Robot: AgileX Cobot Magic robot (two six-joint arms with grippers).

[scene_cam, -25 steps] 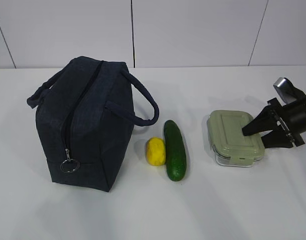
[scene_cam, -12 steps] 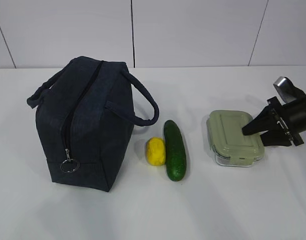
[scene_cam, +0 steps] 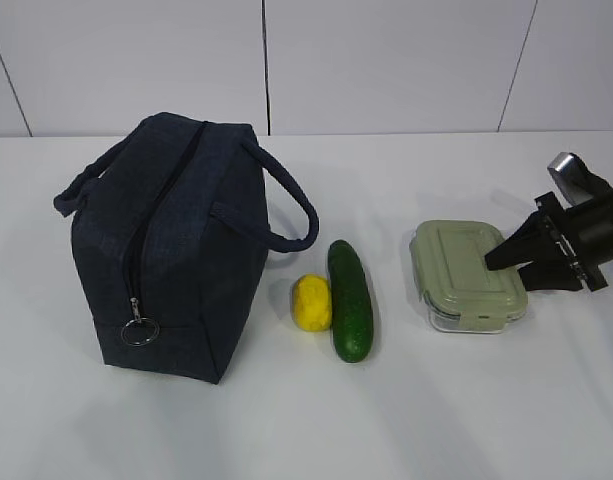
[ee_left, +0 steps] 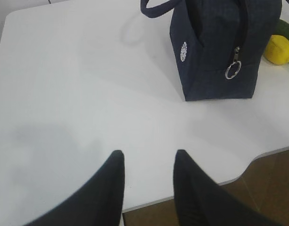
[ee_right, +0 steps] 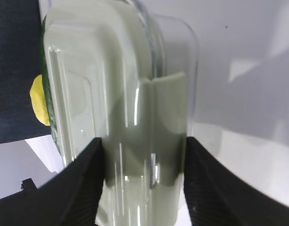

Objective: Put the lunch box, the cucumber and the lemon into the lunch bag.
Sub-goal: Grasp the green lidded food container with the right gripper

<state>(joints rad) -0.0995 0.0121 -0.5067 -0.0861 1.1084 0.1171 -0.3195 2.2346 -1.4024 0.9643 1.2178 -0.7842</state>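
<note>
Nearest, the left tool (ee_left: 146, 162) hung open and empty over bare desk (ee_left: 87, 117) short of the zipped lunch bag (scene_cam: 171, 245), likely parked until the bag needs opening. Beyond, lemon (scene_cam: 311, 302) and cucumber (scene_cam: 350, 298) lay touching beside the bag, and the right tool (ee_right: 142, 150) straddled the lunch box (scene_cam: 469, 275) at its right end, fingers flanking the lid's clip tab, seemingly closing to lift it. Against the earlier frames the box had slid slightly left.

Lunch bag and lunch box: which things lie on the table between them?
In the exterior view, the lemon and the cucumber lie side by side between the lunch bag and the lunch box, with the lemon nearer the bag.
</note>
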